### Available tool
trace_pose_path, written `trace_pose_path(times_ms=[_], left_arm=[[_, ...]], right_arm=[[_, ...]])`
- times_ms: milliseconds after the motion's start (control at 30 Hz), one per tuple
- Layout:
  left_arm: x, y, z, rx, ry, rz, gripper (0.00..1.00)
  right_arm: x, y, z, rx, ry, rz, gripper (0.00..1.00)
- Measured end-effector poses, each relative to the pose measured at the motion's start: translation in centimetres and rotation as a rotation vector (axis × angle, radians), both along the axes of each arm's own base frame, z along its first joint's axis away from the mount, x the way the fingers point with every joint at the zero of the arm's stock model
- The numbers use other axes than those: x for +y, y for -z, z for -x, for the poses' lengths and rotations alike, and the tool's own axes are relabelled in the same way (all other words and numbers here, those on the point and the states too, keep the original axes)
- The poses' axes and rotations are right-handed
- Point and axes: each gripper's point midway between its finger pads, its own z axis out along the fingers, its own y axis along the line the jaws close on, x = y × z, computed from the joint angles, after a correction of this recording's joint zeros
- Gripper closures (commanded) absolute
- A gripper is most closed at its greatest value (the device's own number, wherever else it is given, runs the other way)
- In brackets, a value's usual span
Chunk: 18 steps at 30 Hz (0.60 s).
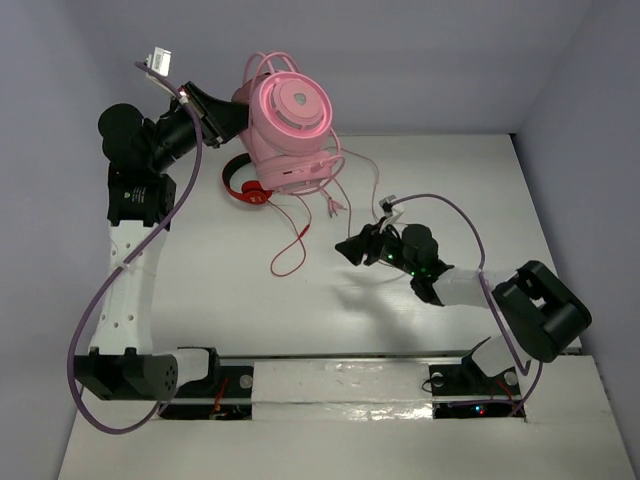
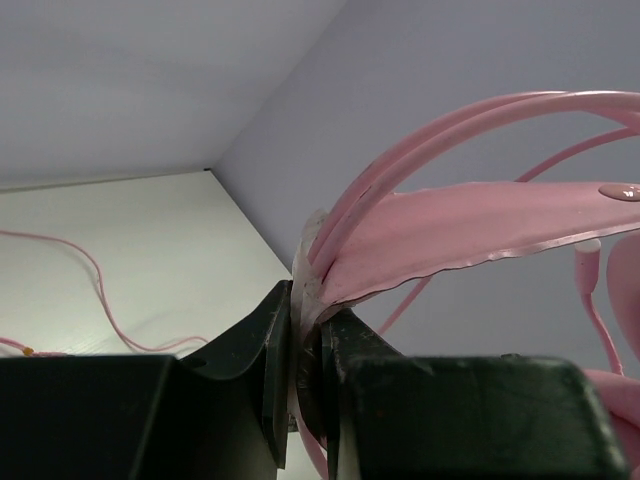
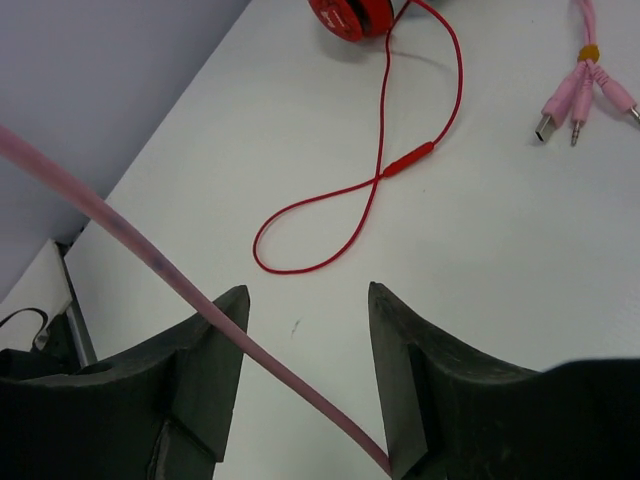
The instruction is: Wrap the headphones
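The pale-pink headphones [image 1: 290,115] hang in the air at the back of the table. My left gripper [image 1: 225,115] is shut on their headband [image 2: 470,230], which is pinched between the jaws of the left gripper [image 2: 308,300]. The thin pink cable [image 1: 372,185] trails down to the table, and its plugs [image 3: 585,90] lie on the surface. My right gripper [image 1: 350,250] hovers low over the middle of the table. In the right wrist view the right gripper [image 3: 308,295] is open, and a stretch of the pink cable [image 3: 150,255] runs slantwise through the gap, near the right finger's base.
Smaller red-and-black headphones [image 1: 245,185] lie on the table under the pink ones. Their red cable [image 3: 385,165] loops toward the table's middle, just ahead of the right gripper. Walls close off the back and the sides.
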Motion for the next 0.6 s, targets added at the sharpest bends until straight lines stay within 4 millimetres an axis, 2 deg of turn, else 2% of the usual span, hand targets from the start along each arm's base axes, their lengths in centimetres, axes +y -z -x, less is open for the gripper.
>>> trace_pose_path(times_ms=[67,133,200,267,367,433,600], left_arm=[[0.2,0.2,-0.3,0.007,-0.01,0.008,1.0],[0.2,0.3,-0.4,0.015,-0.014,0.014,1.0],[0.3,0.5,-0.6,0.019,-0.02,0.02,1.0],[0.4,0.6,-0.8,0.02,-0.028,0.025,1.0],[0.7,1.3,-1.5,0.027,-0.062,0.036,1.0],[1.1,2.5,-2.1,0.055,-0.096,0.047,1.0],[2.8,7.5,-4.6,0.166,-0.244,0.058,1.0]], right_arm=[[-0.1,0.3,0.2,0.014,0.001,-0.002,0.43],[-0.2,0.5,0.4,0.025,0.002,-0.003,0.53],[-0.3,0.7,0.6,0.04,0.003,-0.006,0.8],[-0.4,0.7,0.8,0.055,0.005,-0.013,0.98],[0.0,0.7,1.5,0.081,-0.002,-0.011,1.0],[1.0,0.8,2.6,0.104,-0.028,0.015,1.0],[4.4,-0.3,6.6,0.125,-0.105,0.088,1.0]])
